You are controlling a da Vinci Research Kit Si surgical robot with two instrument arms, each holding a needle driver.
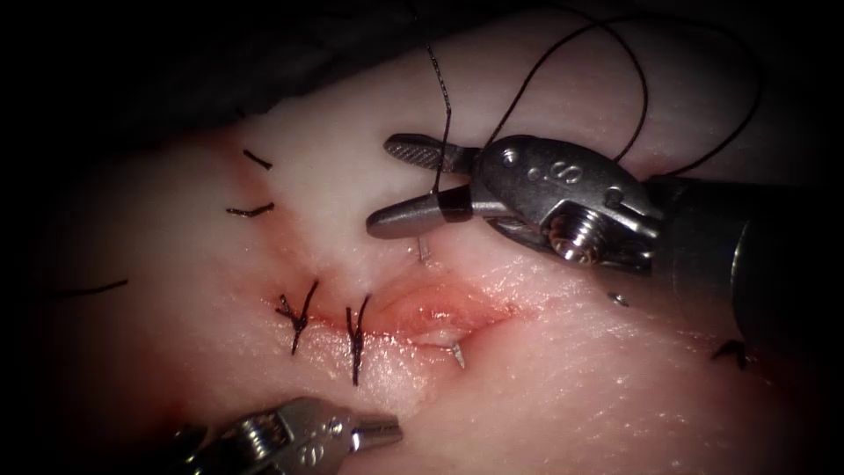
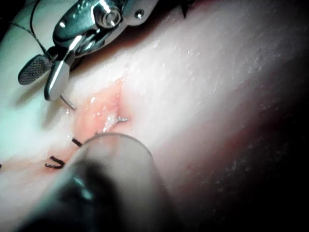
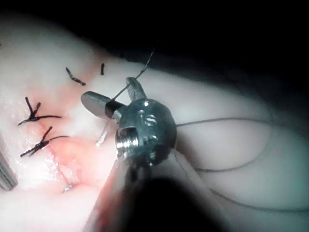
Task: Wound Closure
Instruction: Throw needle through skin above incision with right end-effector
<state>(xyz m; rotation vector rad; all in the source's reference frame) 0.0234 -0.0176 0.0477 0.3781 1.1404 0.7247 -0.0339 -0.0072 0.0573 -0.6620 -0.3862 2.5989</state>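
Steel needle (image 1: 456, 354) sits buried through the cut (image 1: 440, 317) — tip and tail poking from the tissue (image 1: 545, 387) either side. Right tool (image 1: 404, 189) gapes empty above, thread (image 1: 444, 114) between its jaws; left tool (image 1: 387, 431) below, closed, empty.

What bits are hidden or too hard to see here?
- Needle: its middle is buried in the tissue in the endoscope view; only its ends poke out.
- Left tool: shut and empty; the endoscope view's bottom edge cuts it off.
- Thread: it crosses the open, empty right tool; whether it snags there is too small to tell.
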